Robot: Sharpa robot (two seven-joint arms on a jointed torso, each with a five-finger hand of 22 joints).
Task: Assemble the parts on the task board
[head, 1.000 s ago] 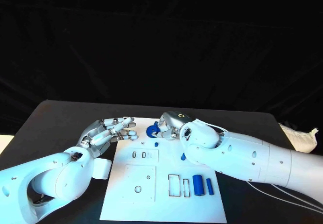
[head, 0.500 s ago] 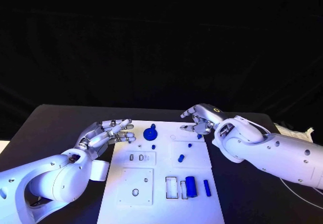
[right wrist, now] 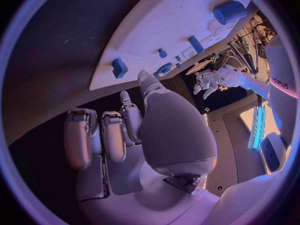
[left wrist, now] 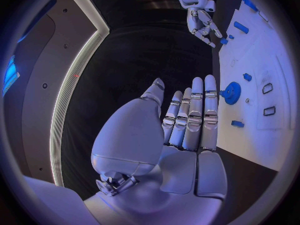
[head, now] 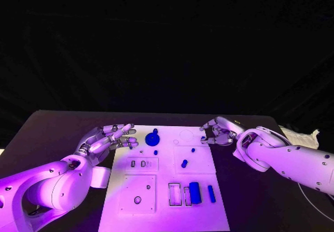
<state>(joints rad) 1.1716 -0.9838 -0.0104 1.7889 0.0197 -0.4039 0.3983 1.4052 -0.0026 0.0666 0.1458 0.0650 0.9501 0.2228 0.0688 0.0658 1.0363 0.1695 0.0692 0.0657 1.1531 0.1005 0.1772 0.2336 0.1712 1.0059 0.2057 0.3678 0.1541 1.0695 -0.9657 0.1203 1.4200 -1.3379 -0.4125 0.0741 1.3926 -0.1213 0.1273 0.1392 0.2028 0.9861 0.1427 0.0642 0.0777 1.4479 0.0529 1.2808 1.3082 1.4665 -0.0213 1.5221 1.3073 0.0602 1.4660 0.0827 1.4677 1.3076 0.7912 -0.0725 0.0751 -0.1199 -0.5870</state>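
With the left robot hand [head: 108,140] spread empty and the right robot hand [head: 217,133] curled, seemingly empty, the small, rigid, deep blue parts [head: 195,192] are best pinched by their sides.

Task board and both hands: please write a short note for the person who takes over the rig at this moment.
Left robot hand: holds nothing, fingers apart, at the task board's left edge.
Right robot hand: fingers curled in, nothing seen in them, at the board's far right corner.
Parts: blue round piece near the far edge; small peg mid-board; blue cylinder and thin bar beside the slots.
Done: cannot tell.
Left: several slots are unfilled.
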